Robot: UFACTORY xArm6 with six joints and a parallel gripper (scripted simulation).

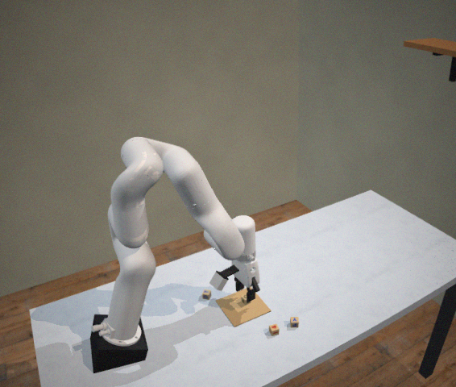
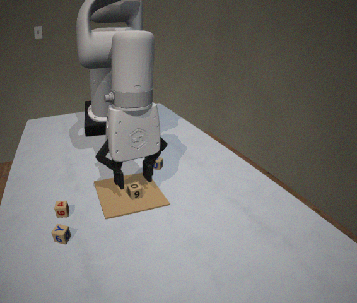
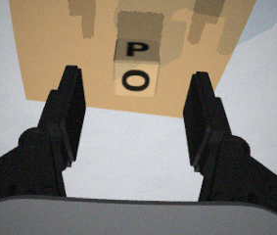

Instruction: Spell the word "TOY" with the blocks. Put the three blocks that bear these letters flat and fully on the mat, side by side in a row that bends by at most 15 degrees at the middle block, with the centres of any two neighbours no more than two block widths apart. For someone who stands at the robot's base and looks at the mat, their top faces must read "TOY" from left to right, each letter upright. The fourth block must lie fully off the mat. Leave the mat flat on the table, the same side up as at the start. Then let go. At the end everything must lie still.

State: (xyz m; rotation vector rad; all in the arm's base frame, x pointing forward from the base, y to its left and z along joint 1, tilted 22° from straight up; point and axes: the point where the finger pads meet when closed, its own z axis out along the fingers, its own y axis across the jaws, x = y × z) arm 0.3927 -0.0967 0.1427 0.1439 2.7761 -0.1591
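The tan mat (image 1: pixel 239 318) (image 2: pixel 117 209) (image 3: pixel 40 73) lies flat. The O block (image 1: pixel 244 298) (image 2: pixel 134 190) (image 3: pixel 136 78) sits on it, O up, with P on one side. My gripper (image 1: pixel 246 291) (image 2: pixel 134 183) (image 3: pixel 135 88) is open and empty above the mat, its fingers standing wide of the O block. The Y block (image 1: pixel 294 322) (image 2: pixel 60 233) is off the mat, Y up and turned. A block with a red 4 on top (image 1: pixel 273 329) (image 2: pixel 61 209) lies beside it. A block with a blue U on its side (image 1: pixel 206 294) (image 2: pixel 158 163) is off the mat's base side, its top partly hidden.
The robot's black base (image 1: pixel 118 350) (image 2: pixel 94 127) stands on the white table (image 1: pixel 345 250) (image 2: pixel 204 244), beyond the U block. The Y and red 4 blocks lie near one long table edge. A wooden shelf (image 1: pixel 445 47) hangs on the wall, far from the arm.
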